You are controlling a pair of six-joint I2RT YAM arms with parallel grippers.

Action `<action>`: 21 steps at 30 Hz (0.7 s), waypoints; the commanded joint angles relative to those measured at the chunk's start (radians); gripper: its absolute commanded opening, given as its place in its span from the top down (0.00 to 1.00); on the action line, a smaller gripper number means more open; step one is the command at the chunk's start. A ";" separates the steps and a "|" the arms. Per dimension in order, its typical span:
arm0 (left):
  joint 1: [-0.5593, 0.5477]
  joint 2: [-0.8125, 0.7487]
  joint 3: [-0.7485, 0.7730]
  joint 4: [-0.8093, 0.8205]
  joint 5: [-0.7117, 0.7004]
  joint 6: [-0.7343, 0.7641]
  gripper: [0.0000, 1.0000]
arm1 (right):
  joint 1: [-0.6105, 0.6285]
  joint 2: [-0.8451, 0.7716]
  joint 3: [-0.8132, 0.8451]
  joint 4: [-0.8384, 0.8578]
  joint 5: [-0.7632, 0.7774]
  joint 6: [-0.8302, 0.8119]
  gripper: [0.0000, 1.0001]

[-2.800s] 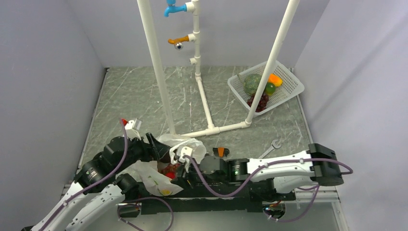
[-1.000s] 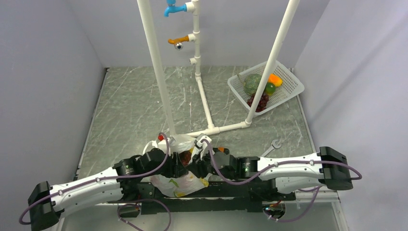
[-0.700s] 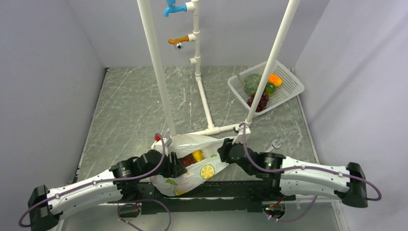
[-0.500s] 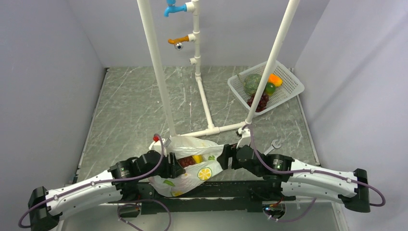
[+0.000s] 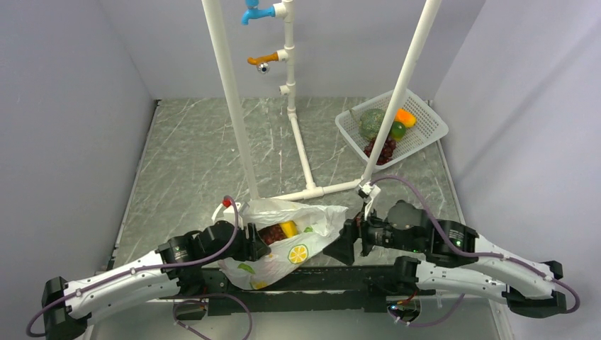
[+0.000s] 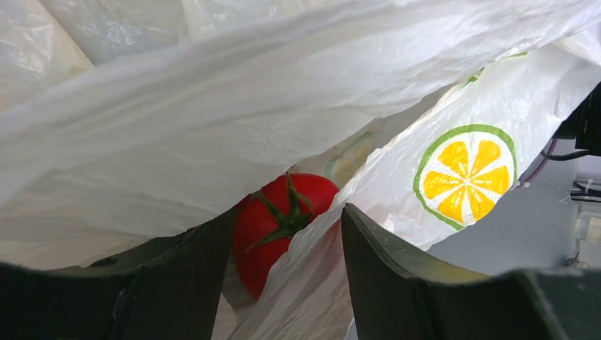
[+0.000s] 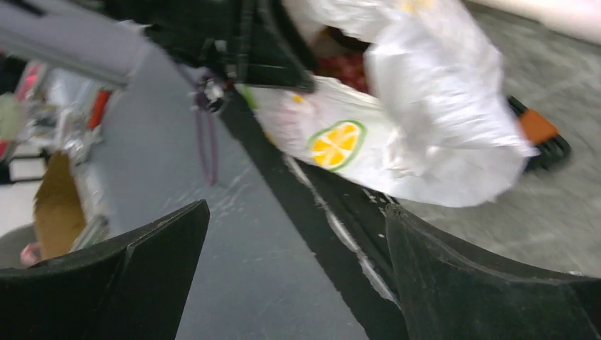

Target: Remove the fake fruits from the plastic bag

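The right pincer (image 5: 346, 244) is wide and holds nothing. The bag (image 5: 315, 225) lies just in front of it, not touching. The left pincer (image 6: 287, 212) has bag skin and a red fruit (image 6: 280, 227) in its gap (I cannot tell if it squeezes). I think the job now is picking one fruit: go in through the open mouth and pinch fruit, not skin. The top view shows a yellow fruit (image 5: 288, 228) and grapes (image 5: 271, 234) by the left pincer's tips. Only the left wrist view shows the red fruit.
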 commanded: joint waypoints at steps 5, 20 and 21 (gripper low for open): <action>-0.003 0.035 0.038 0.047 -0.013 0.024 0.37 | 0.002 0.153 0.033 0.337 -0.286 -0.178 0.48; -0.003 0.042 0.047 0.162 0.048 0.024 0.30 | 0.003 0.599 -0.285 0.959 0.284 -0.233 0.69; -0.003 0.036 0.056 0.166 0.053 0.029 0.29 | 0.005 0.606 -0.291 0.958 0.274 -0.227 0.69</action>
